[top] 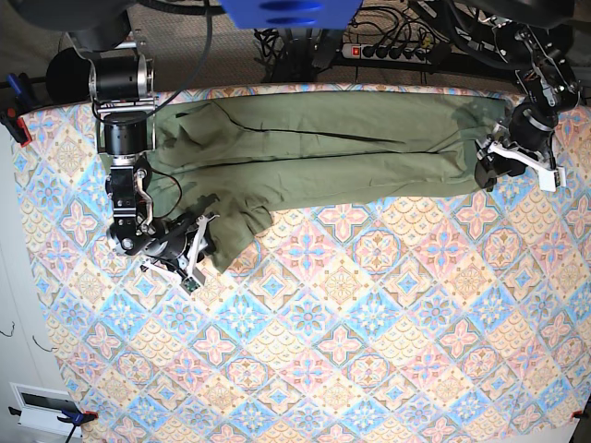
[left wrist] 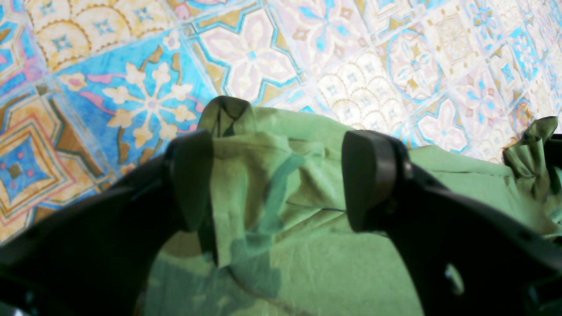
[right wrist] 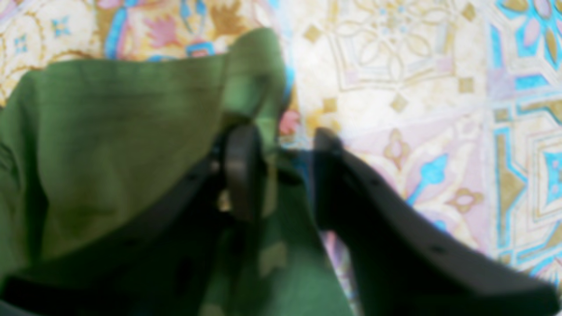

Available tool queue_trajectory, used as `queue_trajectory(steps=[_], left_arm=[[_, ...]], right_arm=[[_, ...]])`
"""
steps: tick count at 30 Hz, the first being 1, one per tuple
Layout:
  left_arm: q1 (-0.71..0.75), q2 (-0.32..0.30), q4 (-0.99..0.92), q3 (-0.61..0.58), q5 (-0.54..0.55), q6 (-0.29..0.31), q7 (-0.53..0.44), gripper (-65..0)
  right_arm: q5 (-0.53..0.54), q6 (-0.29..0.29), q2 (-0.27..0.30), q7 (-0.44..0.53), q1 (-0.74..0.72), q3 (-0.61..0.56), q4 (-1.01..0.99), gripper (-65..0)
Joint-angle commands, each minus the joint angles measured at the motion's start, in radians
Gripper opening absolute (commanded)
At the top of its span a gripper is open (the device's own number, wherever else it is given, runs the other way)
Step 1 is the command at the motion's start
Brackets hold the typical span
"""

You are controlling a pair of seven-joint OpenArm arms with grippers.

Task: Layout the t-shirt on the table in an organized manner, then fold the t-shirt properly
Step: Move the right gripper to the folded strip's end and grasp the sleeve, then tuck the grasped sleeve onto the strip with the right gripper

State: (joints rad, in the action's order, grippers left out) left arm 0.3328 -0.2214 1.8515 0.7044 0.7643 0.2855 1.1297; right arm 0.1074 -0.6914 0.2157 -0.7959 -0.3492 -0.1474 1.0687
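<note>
Lying stretched as a long band along the far edge of the surface [top: 369, 351], the t-shirt [top: 314, 148], with wide bare patterned cloth spreading nearer than both end effectors. Hovering over one crumpled end of the garment, the left end effector [left wrist: 281, 180], fingers [left wrist: 371, 175] standing wide apart with green fabric showing between them, nothing pinched. Straddling a raised fold at the other end, the right end effector [right wrist: 281, 171], partly closed; grip unclear through blur.
</note>
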Motion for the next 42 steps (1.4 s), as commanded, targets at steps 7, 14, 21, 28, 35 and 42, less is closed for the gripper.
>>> queue_trajectory(steps=[7,14,21,28,35,42], left_arm=[[-0.004,-0.016,0.014,0.005,0.013,0.004,-0.018,-19.8],[-0.004,-0.016,0.012,0.005,0.011,0.004,-0.018,-19.8],[-0.004,-0.016,0.012,0.005,0.011,0.004,-0.018,-19.8],[-0.004,-0.014,0.012,0.001,0.01,0.004,-0.018,-19.8],[-0.004,-0.014,0.012,0.001,0.011,0.004,-0.018,-19.8],[-0.002,-0.014,0.012,0.001,0.011,0.004,-0.018,-19.8]], right_arm=[[0.05,-0.007,0.009,-0.038,0.014,0.009,0.035,-61.4],[0.208,-0.007,0.066,-0.156,0.132,0.105,0.321,-61.4],[0.211,-0.007,0.066,-0.274,0.286,0.219,0.621,-61.4],[0.209,-0.007,0.064,-0.296,0.348,0.242,0.726,-59.5],[0.206,-0.007,0.061,-0.242,0.206,0.243,0.542,-40.3],[0.206,-0.007,0.057,-0.181,0.092,0.233,0.371,-35.4]])
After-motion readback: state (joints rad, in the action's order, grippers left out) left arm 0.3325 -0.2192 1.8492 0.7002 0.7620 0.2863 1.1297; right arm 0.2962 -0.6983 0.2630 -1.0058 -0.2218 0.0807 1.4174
